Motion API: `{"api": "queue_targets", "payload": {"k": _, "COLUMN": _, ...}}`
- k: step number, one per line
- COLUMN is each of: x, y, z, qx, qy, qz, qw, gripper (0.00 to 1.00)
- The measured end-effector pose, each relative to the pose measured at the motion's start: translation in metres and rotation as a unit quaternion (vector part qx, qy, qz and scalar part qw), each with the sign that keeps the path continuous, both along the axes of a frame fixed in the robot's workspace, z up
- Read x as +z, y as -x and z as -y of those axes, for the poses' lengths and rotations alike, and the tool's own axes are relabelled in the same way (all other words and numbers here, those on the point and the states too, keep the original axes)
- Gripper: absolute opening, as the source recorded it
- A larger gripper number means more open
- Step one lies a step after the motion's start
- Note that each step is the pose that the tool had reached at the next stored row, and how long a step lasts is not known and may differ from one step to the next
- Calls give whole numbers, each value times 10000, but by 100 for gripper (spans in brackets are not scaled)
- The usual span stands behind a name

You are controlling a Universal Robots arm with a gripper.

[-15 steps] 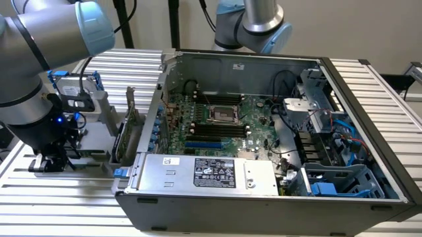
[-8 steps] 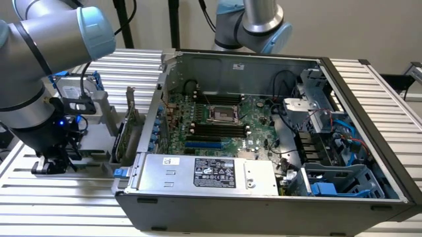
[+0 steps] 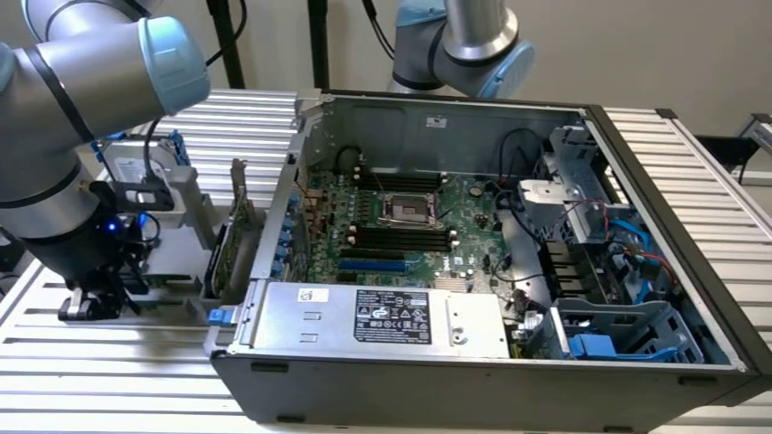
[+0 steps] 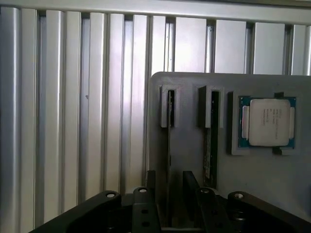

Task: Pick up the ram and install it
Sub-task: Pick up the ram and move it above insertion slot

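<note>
The long, thin green circuit-board ram stick [image 4: 168, 145] stands on edge in a slot of the grey plastic holder [image 4: 189, 155], directly between the jaws, which are spread to either side of it with a gap showing; a second, similar stick [image 4: 209, 141] stands just outside them; a square silver processor chip [image 4: 268, 121] lies farther out that way; the holder rests on the ribbed aluminium surface [image 4: 73, 121]. The ram looks light, stiff and brittle; it is probably best pinched across its flat faces, mid-length.

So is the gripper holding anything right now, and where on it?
Nothing held. The gripper is open, fingers either side of the ram standing on edge in the grey holder, gaps showing on both sides.
</note>
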State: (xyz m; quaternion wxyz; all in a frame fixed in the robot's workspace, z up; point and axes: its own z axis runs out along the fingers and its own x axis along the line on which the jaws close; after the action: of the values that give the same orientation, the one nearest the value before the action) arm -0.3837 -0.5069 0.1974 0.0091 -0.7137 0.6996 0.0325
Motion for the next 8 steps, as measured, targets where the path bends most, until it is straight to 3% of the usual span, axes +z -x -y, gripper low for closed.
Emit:
{"api": "queue_targets", "payload": {"k": 4, "x": -29, "y": 1, "z": 6, "qx": 0, "qy": -34, "qz": 0, "qw": 10000, "gripper": 36}}
{"api": "queue_targets", "payload": {"k": 8, "x": -30, "y": 0, "z": 6, "qx": 0, "qy": -39, "qz": 0, "qw": 10000, "gripper": 27}}
